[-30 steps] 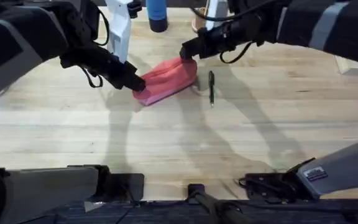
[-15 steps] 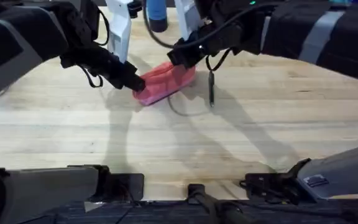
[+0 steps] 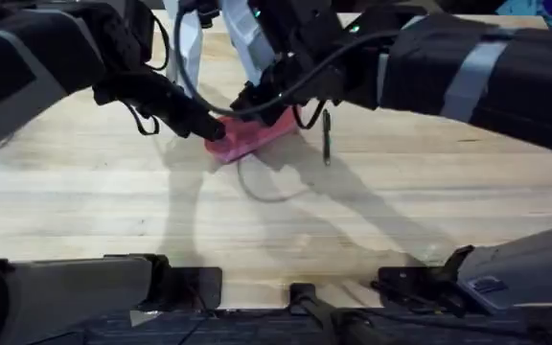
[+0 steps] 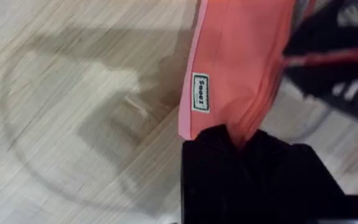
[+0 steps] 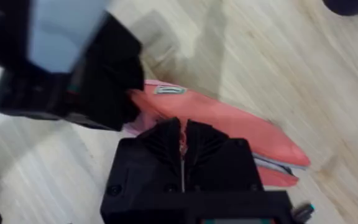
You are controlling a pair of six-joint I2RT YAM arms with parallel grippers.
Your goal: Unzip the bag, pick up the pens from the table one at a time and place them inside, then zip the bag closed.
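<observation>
Here the pen [image 3: 326,134] lies beside the bag [image 3: 247,139] — both grippers crowd it.

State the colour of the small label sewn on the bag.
White with dark lettering, on the pink-red bag; the label shows best in the left wrist view.

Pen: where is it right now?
In the overhead view the pen lies on the table, just right of the bag, under the right arm and outside the bag.
</observation>
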